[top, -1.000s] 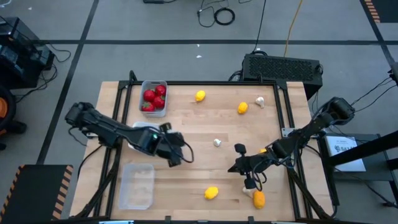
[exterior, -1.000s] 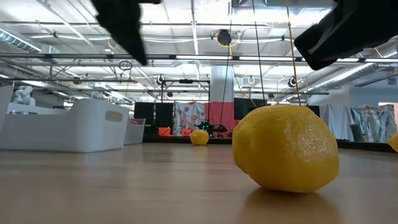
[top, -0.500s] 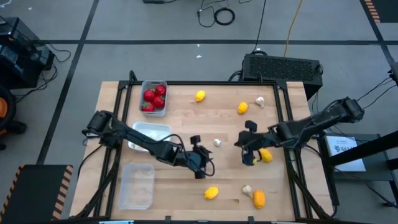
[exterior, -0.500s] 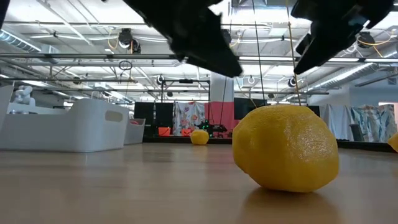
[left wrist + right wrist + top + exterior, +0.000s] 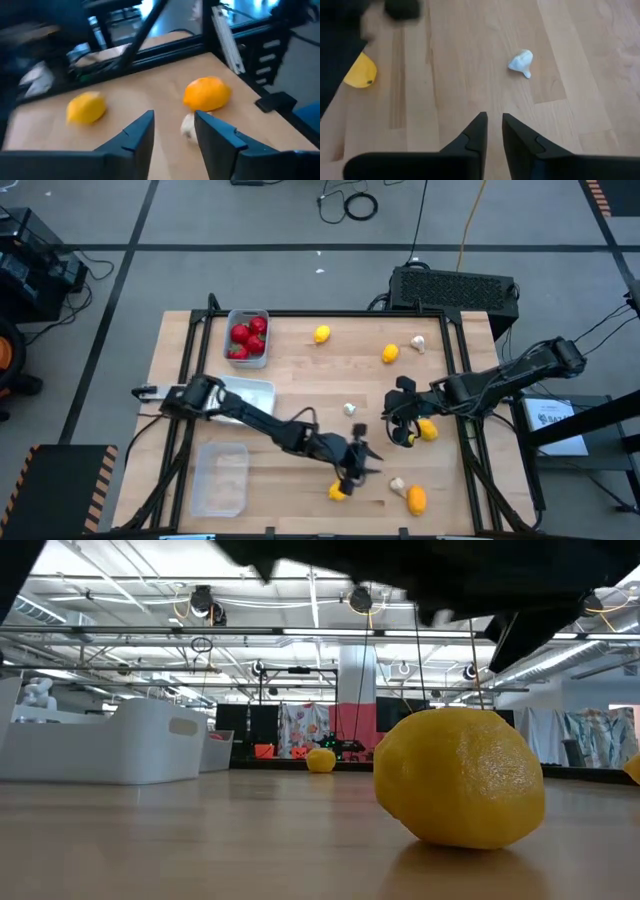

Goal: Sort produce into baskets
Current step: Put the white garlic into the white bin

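Observation:
My left gripper [image 5: 352, 470] [image 5: 174, 125] is open and holds nothing. It hangs well above a yellow lemon [image 5: 338, 491] near the table's front edge. Just beyond its fingers lie a garlic bulb [image 5: 188, 126] and an orange lemon [image 5: 207, 93]. My right gripper [image 5: 398, 430] [image 5: 494, 122] stands over bare wood at centre right, beside another yellow lemon [image 5: 427, 430]; its fingers are a narrow gap apart with nothing between them. A second garlic bulb [image 5: 521, 62] lies ahead of it. Red fruits [image 5: 247, 339] sit in the greyish basket [image 5: 247, 314] at the far left.
The white basket [image 5: 252, 388] lies partly under my left arm, and the clear basket [image 5: 220, 478] is at the near left. A lemon [image 5: 321, 334], an orange-yellow lemon [image 5: 389, 353] and a garlic bulb [image 5: 417, 343] lie near the far edge. In the low view one lemon [image 5: 460, 776] looms close.
My left gripper has swept from near the white basket toward the table's right and near edge, sinking and tipping from pointing down to nearly level, and is now over the near lemon. My right gripper has moved from beside the orange lemon toward the far edge, stopping by the yellow lemon.

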Motion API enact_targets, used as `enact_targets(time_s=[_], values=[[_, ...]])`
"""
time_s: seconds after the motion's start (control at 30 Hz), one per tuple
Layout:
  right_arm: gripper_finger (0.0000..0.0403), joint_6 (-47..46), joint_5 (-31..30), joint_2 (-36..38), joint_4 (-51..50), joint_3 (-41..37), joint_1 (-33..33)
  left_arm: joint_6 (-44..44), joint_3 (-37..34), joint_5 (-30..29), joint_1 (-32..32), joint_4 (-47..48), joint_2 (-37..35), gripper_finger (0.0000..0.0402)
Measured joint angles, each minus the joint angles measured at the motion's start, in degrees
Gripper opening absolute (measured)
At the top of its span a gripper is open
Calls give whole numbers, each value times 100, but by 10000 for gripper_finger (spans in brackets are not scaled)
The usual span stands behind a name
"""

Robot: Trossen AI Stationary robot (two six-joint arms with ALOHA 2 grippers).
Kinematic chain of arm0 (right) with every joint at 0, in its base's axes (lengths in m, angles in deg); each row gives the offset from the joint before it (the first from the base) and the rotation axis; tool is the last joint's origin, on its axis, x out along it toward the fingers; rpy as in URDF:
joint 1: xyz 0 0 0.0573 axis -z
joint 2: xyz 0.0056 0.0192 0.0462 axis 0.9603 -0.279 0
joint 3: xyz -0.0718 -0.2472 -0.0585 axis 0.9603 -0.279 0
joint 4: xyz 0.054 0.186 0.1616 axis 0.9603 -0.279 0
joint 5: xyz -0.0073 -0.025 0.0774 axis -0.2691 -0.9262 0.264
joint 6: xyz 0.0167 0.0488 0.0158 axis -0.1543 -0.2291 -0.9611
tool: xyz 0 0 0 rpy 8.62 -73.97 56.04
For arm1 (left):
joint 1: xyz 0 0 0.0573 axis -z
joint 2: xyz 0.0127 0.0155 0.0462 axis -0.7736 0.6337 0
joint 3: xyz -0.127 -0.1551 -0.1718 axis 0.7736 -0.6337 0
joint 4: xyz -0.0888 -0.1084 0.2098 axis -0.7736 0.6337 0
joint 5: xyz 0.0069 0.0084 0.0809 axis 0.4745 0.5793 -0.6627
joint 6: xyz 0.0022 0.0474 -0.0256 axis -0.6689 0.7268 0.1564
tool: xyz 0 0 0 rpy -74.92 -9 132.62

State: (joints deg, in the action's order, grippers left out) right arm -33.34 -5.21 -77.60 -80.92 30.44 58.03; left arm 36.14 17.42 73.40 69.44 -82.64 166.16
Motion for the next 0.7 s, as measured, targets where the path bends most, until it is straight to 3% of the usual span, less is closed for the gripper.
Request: enact_targets(time_s=[0.23, 0.37, 0.7], values=[[86, -137, -5, 3, -487, 0, 0, 190, 1823, 142, 4, 1456, 979, 233], [106, -298, -4, 3, -931, 0, 0, -14, 2633, 561, -47, 2164, 1353, 272], [153, -203, -11, 3, -1434, 0, 0, -431, 4464, 2025, -288, 2641, 2713, 286]])
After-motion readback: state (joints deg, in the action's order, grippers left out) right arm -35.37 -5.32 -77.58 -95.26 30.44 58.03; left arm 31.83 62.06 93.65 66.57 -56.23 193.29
